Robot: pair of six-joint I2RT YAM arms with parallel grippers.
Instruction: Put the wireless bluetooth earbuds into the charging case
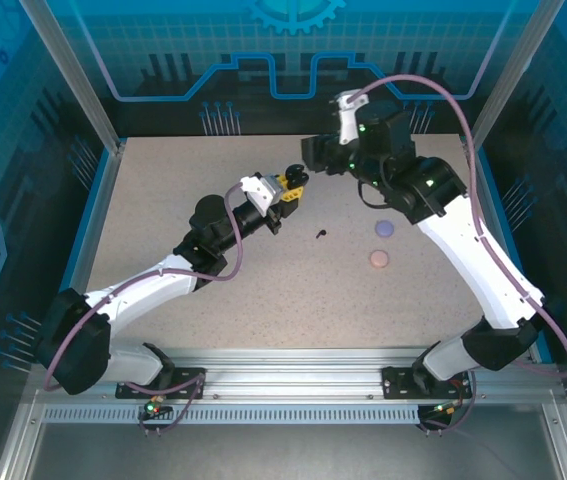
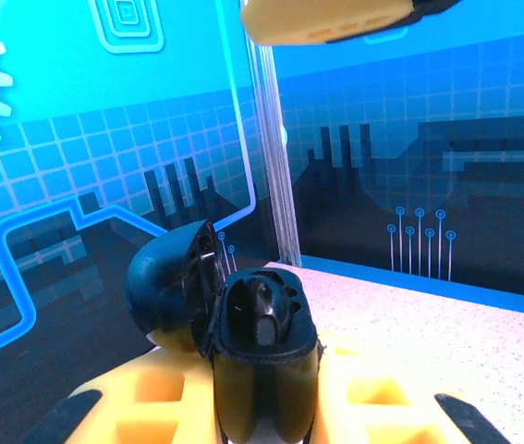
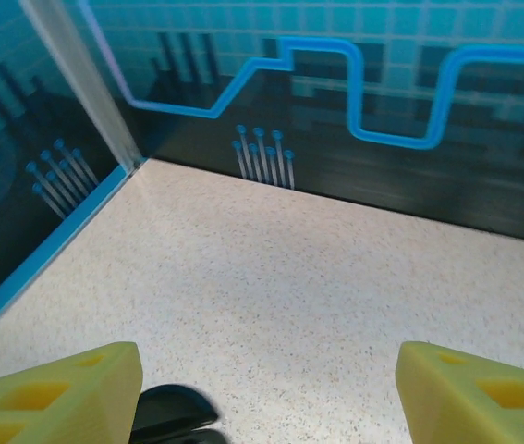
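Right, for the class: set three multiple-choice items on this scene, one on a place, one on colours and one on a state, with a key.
1. Where does the loose black earbud lie?
A against the back wall; B on the table between the arms; C on top of a round case.
2. Which round cases lie to its right?
A two green ones; B a red one and a yellow one; C a lilac case and a pink case.
3. The black case in the left end effector has its lid:
A open; B shut; C missing.
Key: B, it lies alone on the bare tabletop; C, both colours show in the top view; A, the left wrist view shows the lid swung back.
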